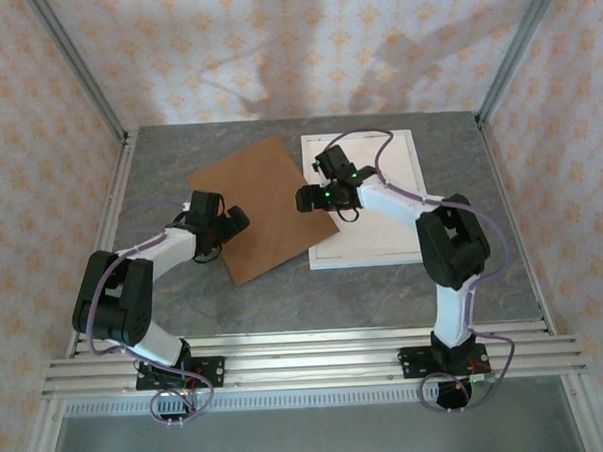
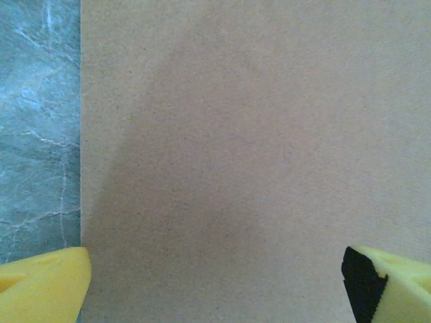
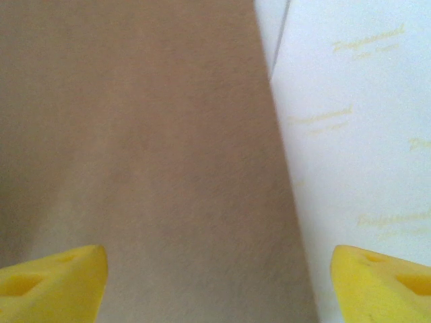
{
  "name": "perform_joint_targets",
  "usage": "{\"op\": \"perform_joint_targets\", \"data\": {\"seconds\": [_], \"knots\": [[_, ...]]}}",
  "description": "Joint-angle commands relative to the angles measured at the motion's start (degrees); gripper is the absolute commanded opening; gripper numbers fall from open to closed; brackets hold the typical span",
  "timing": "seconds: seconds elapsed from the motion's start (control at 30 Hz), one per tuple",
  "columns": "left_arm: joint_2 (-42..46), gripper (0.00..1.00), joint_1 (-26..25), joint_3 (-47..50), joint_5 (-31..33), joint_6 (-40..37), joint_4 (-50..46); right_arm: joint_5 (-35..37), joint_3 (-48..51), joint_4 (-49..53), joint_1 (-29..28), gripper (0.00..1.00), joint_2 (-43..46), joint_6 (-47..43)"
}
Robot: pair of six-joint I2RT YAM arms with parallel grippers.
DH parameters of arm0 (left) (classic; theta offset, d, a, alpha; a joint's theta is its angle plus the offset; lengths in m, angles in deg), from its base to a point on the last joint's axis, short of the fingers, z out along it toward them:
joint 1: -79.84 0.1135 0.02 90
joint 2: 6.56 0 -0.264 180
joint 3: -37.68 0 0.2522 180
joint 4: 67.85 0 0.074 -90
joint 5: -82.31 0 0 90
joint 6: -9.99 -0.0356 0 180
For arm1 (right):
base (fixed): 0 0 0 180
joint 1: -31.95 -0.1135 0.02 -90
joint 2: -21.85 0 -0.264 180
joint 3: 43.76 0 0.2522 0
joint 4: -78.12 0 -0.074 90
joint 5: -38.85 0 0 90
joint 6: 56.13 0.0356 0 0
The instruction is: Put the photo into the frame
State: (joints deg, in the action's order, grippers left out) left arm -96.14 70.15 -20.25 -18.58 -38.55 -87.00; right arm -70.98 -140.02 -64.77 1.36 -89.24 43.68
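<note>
The white frame [image 1: 368, 261] lies flat at the table's right centre. Inside it rests a white sheet with faint yellow script [image 3: 357, 168], which looks like the photo [image 1: 377, 238] lying face down. A plain brown backing board [image 1: 260, 203] lies skewed in the middle, its right corner over the frame's left edge. My left gripper [image 1: 226, 225] hovers open over the board's near-left edge [image 2: 256, 134], yellow fingertips [image 2: 47, 286] wide apart, nothing between them. My right gripper [image 1: 305, 198] is open above the board's right edge [image 3: 135, 134], where it meets the white sheet.
Grey marble tabletop [image 2: 34, 134] shows left of the board. Aluminium posts [image 1: 80, 71] and patterned walls enclose the table. A slotted rail [image 1: 307, 361] runs along the near edge by the arm bases.
</note>
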Motion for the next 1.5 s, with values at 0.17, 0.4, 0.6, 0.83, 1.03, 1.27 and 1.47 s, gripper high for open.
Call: {"op": "perform_joint_targets", "data": {"seconds": [0.17,0.4,0.6,0.83,1.03,1.27,1.47], "knots": [[-3.4,0.95,0.2,-0.8,-2.8,0.7,1.1,-13.8,-4.9,-0.1,3.4,0.69,-5.7,-3.3],[-4.0,0.95,-0.2,-0.5,-2.7,0.9,1.2,-17.5,-3.6,-2.2,3.4,0.61,-7.4,-1.7],[-4.5,0.95,-0.2,-0.5,-2.7,0.9,1.4,-23.8,0.2,-6.0,3.4,0.45,-2.9,1.1],[-5.2,0.95,-0.2,-0.9,-2.4,0.1,1.2,-30.7,3.1,-7.4,3.4,0.42,4.6,3.9],[-6.8,0.95,-0.2,-1.0,-3.6,0.5,2.6,-37.8,6.4,-14.8,3.4,0.42,6.1,10.6],[-6.8,0.95,-0.2,-0.6,-4.1,0.3,2.9,-37.4,7.3,-17.1,3.4,0.39,4.9,14.7],[-6.5,0.95,-0.2,-0.5,-3.9,-0.1,2.7,-36.5,4.9,-14.0,3.4,0.33,3.6,14.8]]}}
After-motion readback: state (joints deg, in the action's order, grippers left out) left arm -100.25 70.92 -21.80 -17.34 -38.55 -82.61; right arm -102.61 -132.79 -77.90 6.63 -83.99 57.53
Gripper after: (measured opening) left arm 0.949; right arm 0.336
